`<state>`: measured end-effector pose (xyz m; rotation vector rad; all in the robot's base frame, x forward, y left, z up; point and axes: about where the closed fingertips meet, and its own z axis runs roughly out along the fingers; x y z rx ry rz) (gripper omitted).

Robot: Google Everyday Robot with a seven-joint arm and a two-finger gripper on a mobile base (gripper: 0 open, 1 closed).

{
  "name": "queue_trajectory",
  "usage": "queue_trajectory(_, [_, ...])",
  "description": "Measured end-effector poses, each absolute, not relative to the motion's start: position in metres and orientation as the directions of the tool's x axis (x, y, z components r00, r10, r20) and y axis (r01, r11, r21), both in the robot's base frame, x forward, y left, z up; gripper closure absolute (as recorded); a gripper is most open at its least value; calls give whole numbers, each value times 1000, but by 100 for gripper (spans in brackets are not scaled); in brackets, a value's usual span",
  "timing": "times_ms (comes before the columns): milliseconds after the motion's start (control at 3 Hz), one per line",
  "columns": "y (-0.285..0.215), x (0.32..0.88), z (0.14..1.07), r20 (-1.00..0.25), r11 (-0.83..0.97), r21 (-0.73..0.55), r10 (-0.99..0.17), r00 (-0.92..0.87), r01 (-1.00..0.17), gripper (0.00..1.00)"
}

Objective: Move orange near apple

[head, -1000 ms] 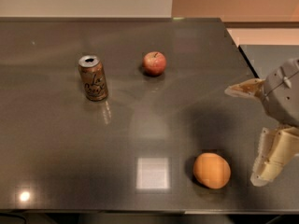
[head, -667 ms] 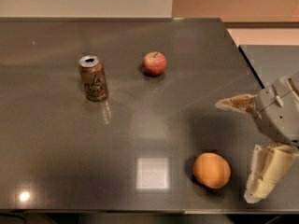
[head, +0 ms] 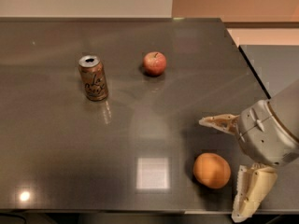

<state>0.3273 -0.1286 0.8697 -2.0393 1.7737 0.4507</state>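
Observation:
The orange (head: 212,170) lies on the dark table near its front right edge. The red apple (head: 154,63) with a short stem sits far back, near the table's middle. My gripper (head: 224,167) is at the right, open, with one finger (head: 219,122) behind the orange and the other finger (head: 250,192) to the orange's front right. The orange sits roughly between the two fingers and is not held.
A brown drink can (head: 93,77) stands upright to the left of the apple. The table's right edge (head: 243,64) runs diagonally beside my arm. A bright light reflection (head: 152,173) lies left of the orange.
My gripper has moved left and down toward the orange, so its fingers now stand on either side of it. The orange, apple and can have not moved.

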Motion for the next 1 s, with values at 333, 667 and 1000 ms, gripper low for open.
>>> queue_trajectory(333, [-126,327,860,-490,-133,-80,-858,155,-988,0])
queue_trajectory(667, [-125,327,853,-487,-138,-67,-860,153,-988,16])
queue_trajectory(1000, [-125,328,851,-486,-137,-58,-862,147,-989,39])
